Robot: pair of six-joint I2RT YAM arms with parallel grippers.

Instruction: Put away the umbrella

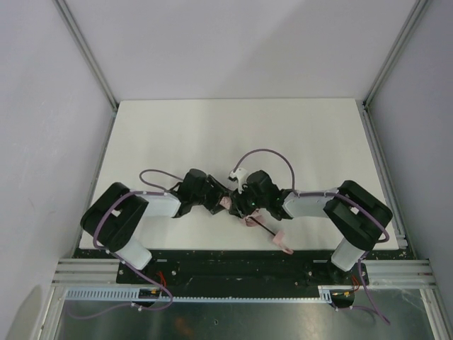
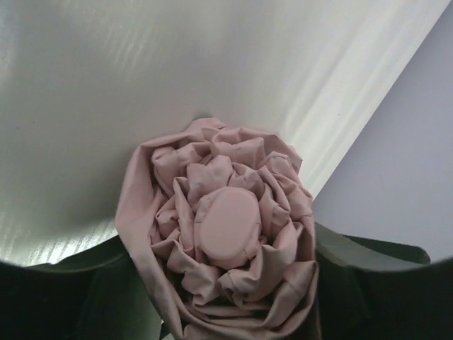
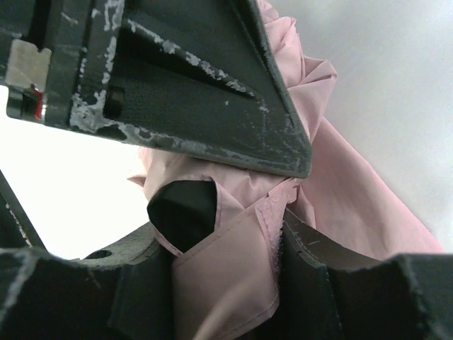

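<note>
Pink cloth fills the left wrist view: the umbrella point(image 2: 283, 184) is thin fabric, matt with a faint sheen, crushed into soft creases around a smooth rounded cap point(image 2: 228, 227). A rougher fuzzy strap point(image 3: 272, 212) shows on it from the right wrist. The right gripper point(image 3: 226, 283) has dark, finely grained matt plastic fingers. The dark wedge point(image 3: 198, 92) above them is scuffed, with pale scratches along its edges. The worktop point(image 1: 177, 134) is white and smooth, throwing streaky glare. Along its near edge, bare ribbed metal rails point(image 1: 85, 269). The cable point(image 1: 265, 152) wears a glossy purple sheath.
</note>
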